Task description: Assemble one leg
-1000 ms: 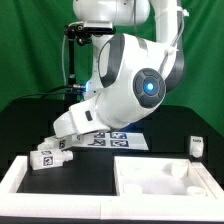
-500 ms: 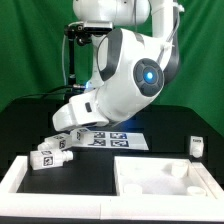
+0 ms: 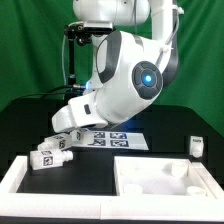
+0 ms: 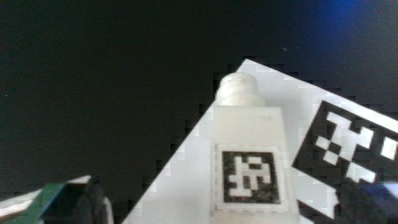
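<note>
In the wrist view a leg (image 4: pixel 249 150), a stubby white post with a square tag sticker, lies partly on the marker board (image 4: pixel 329 110). My gripper (image 4: pixel 222 212) is open. One dark fingertip (image 4: pixel 63 205) and the other (image 4: pixel 374 198) stand apart on either side of the leg's near end without touching it. In the exterior view my gripper (image 3: pixel 66 133) hangs low at the marker board's left end, over a leg (image 3: pixel 62 144). Another leg (image 3: pixel 44 158) lies just in front of it. A third leg (image 3: pixel 197 147) lies at the exterior view's right.
The large white rimmed tabletop panel (image 3: pixel 150 168) lies at the front right of the exterior view. A white raised rim (image 3: pixel 18 178) runs along the front left. The marker board (image 3: pixel 118 139) lies in the middle of the black table.
Over the first half second the arm's big wrist housing swung up and back and the hand shifted slightly over the left legs. Since then the wrist housing has sunk slightly.
</note>
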